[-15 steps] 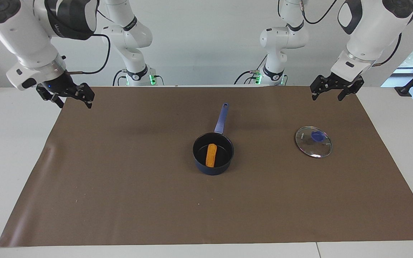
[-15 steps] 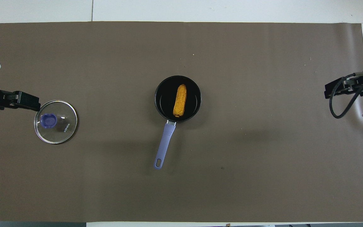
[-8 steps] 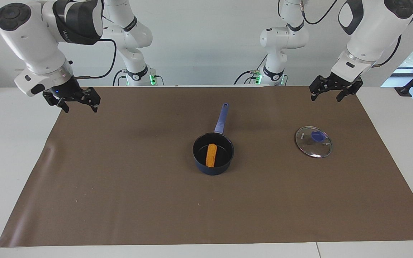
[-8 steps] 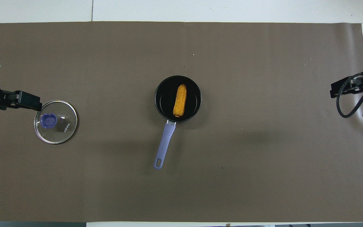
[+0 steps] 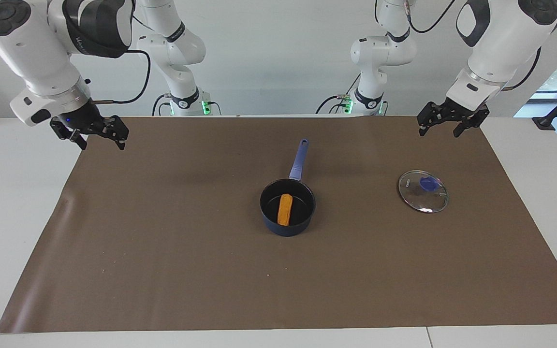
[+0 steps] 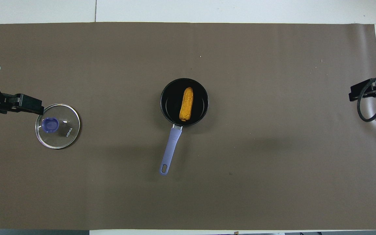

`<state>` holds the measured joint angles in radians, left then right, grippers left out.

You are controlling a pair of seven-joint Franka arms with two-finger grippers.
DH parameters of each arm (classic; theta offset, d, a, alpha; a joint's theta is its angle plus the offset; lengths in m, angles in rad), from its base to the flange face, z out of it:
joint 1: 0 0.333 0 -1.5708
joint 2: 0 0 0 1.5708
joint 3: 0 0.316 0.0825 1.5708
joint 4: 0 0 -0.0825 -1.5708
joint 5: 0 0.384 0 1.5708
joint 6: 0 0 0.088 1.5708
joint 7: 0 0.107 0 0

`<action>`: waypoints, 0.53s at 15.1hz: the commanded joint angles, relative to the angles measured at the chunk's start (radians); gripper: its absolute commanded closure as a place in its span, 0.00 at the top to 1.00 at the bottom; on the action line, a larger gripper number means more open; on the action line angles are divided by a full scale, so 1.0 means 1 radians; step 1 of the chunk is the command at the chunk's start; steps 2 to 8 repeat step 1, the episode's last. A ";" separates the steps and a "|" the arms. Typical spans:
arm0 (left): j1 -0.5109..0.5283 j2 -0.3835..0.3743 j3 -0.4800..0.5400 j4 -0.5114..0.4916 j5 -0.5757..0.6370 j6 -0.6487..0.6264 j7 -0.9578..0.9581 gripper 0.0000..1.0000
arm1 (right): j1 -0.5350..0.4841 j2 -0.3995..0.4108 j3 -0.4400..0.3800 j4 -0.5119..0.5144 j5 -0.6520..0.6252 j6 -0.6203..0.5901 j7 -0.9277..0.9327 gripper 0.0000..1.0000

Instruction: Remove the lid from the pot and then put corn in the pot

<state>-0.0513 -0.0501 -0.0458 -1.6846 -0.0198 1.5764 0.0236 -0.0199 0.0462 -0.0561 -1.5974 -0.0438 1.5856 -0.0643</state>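
Observation:
The dark blue pot stands in the middle of the brown mat, its light blue handle pointing toward the robots. The orange-yellow corn lies inside it, as the overhead view also shows. The glass lid with its blue knob lies flat on the mat toward the left arm's end. My left gripper hangs open and empty in the air over the mat's edge near the lid. My right gripper hangs open and empty over the mat's edge at the right arm's end.
The brown mat covers most of the white table. The pot's handle sticks out toward the robots. The right arm's black cable loops beside its gripper.
My right gripper has drifted outward toward its end of the table, still empty. The left gripper, pot, corn and lid have stayed put.

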 commanded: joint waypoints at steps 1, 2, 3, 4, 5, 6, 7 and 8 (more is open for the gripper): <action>-0.016 -0.013 0.014 -0.012 -0.011 0.007 -0.008 1.00 | -0.017 -0.019 0.004 0.001 0.016 -0.015 -0.029 1.00; -0.016 -0.013 0.014 -0.012 -0.011 0.007 -0.008 1.00 | -0.017 -0.019 0.004 0.001 0.016 -0.015 -0.029 1.00; -0.016 -0.013 0.014 -0.012 -0.011 0.007 -0.008 1.00 | -0.017 -0.019 0.004 0.001 0.016 -0.015 -0.029 1.00; -0.016 -0.013 0.014 -0.012 -0.011 0.007 -0.008 1.00 | -0.017 -0.019 0.004 0.001 0.016 -0.015 -0.029 1.00; -0.016 -0.013 0.014 -0.012 -0.011 0.007 -0.008 1.00 | -0.017 -0.019 0.004 0.001 0.016 -0.015 -0.029 1.00; -0.016 -0.013 0.014 -0.012 -0.011 0.007 -0.008 1.00 | -0.017 -0.019 0.004 0.001 0.016 -0.015 -0.029 1.00; -0.016 -0.013 0.014 -0.012 -0.011 0.007 -0.008 1.00 | -0.017 -0.019 0.004 0.001 0.016 -0.015 -0.029 1.00; -0.016 -0.013 0.014 -0.012 -0.011 0.007 -0.008 1.00 | -0.017 -0.019 0.004 0.001 0.016 -0.015 -0.029 1.00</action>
